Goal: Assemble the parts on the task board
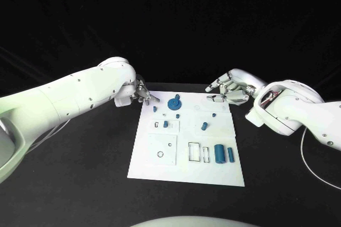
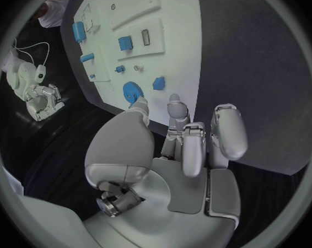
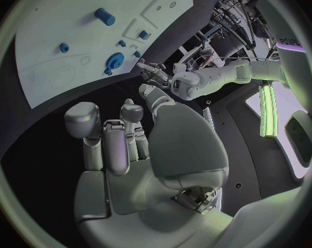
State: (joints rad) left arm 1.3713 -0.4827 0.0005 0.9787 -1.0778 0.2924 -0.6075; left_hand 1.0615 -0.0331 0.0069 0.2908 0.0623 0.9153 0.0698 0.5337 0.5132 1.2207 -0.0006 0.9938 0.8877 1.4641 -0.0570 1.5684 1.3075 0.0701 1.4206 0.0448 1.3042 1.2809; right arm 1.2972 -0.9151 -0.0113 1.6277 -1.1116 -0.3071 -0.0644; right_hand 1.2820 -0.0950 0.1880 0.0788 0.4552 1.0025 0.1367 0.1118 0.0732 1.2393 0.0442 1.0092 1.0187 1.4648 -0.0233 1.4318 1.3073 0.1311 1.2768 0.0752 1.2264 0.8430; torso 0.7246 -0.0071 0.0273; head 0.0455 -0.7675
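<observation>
White rectangular task board point(image 1: 186, 158) mid-table on black table point(image 1: 85, 187), small blue plastic parts on it, round blue gear point(image 1: 174, 104) near far edge, left hand point(image 1: 139, 94) at far-left corner, fingers apart, grasping nothing, right hand point(image 1: 228, 89) beyond far-right corner, fingers loosely spread, empty.

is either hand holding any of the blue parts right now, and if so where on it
No. The left hand hovers beside the task board with fingers apart and nothing in them. The right hand is likewise spread and holds nothing.
</observation>
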